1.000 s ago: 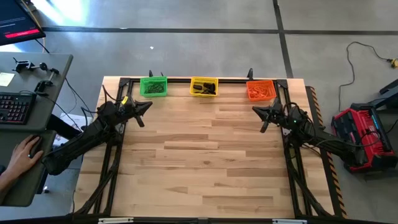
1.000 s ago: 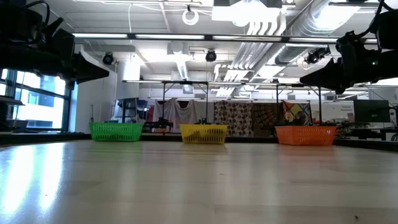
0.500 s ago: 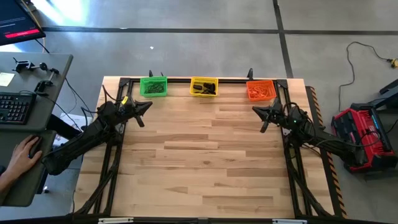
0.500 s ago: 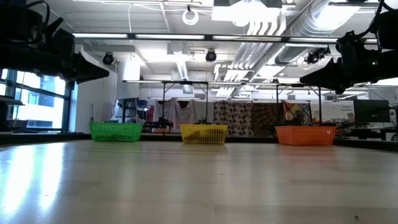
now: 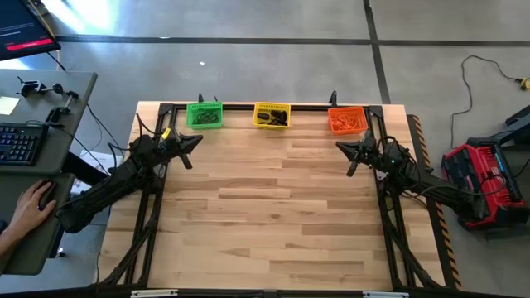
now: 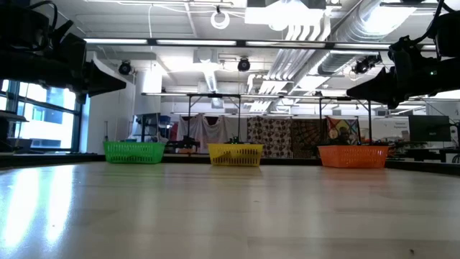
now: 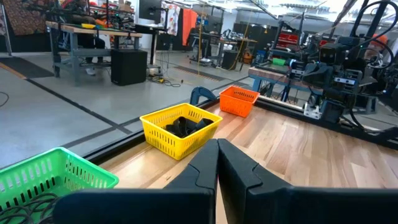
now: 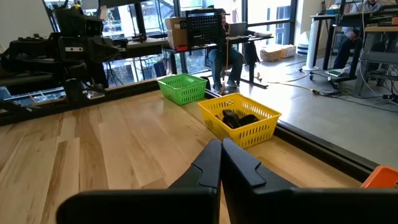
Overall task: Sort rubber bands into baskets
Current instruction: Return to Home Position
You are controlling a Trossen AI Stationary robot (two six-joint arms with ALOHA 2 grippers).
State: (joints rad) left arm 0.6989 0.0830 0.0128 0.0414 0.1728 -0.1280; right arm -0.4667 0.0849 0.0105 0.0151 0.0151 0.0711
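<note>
Three lattice baskets stand in a row along the table's far edge: the green basket [image 5: 204,114] at the left, the yellow basket [image 5: 271,114] in the middle, the orange basket [image 5: 347,120] at the right. Dark chunky objects [image 7: 185,127] lie in the yellow basket, dark bands [image 5: 207,119] in the green one, orange bands [image 5: 351,124] in the orange one. My left gripper [image 5: 197,141] is shut and empty, raised near the green basket. My right gripper [image 5: 339,147] is shut and empty, raised near the orange basket.
A black frame [image 5: 248,106] runs along the table's far edge behind the baskets. The wooden tabletop [image 5: 265,215] lies bare between the arms. A person's hand [image 5: 33,203] rests at a desk left of the table. A red machine [image 5: 484,178] stands on the floor at the right.
</note>
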